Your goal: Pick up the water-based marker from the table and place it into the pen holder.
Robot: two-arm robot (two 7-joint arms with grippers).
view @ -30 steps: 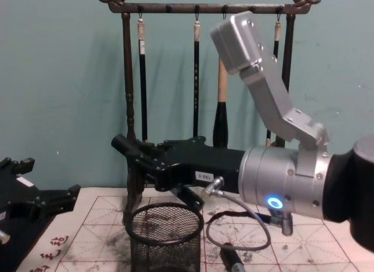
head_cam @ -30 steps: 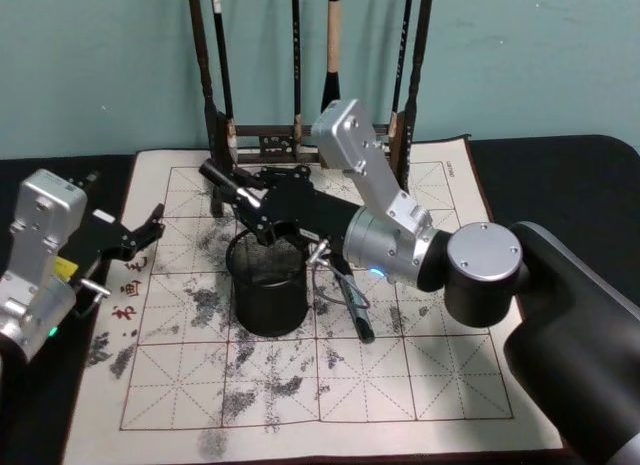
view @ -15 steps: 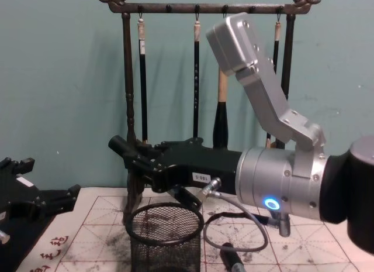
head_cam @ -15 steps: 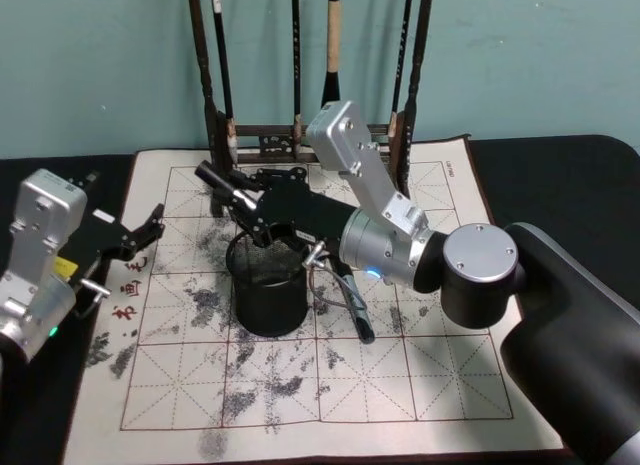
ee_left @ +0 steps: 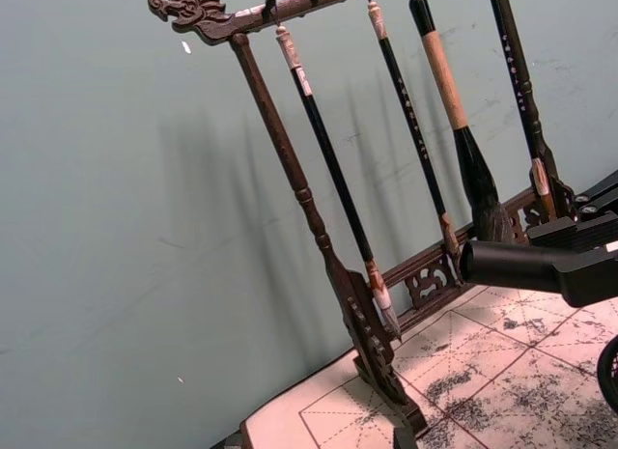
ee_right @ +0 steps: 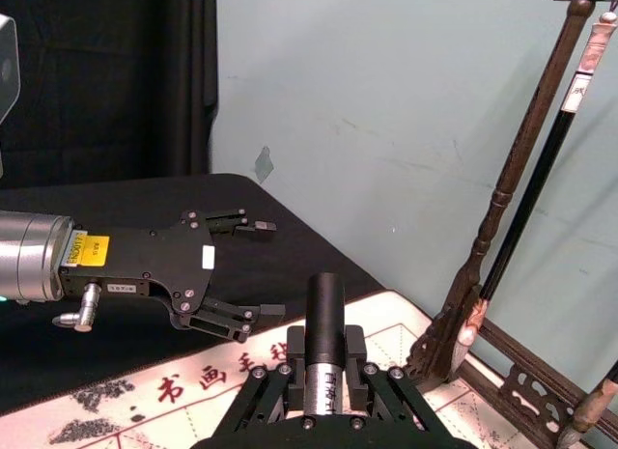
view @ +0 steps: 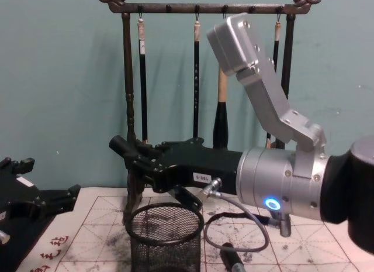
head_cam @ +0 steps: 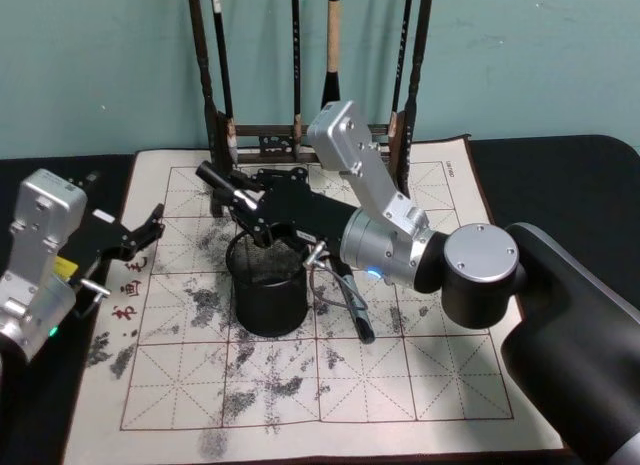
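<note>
The water-based marker (head_cam: 220, 181) is a black cylinder held tilted in my right gripper (head_cam: 248, 203), which is shut on it. It hangs just above the far rim of the pen holder (head_cam: 267, 290), a black wire-mesh cup on the cream mat (head_cam: 420, 385). In the chest view the marker (view: 121, 147) sticks out left of the right gripper (view: 146, 162), above the pen holder (view: 165, 240). The right wrist view has the marker (ee_right: 325, 309) clamped between the fingers. My left gripper (head_cam: 142, 235) is parked open at the mat's left edge.
The tall wooden brush rack (head_cam: 300, 135), hung with several brushes, stands close behind the holder. A dark pen-like object (head_cam: 358, 320) and a cable loop lie on the mat right of the holder. The dark table (head_cam: 560, 175) surrounds the mat.
My right gripper with the marker has drifted slightly left and a touch lower over the holder. The left arm has not moved.
</note>
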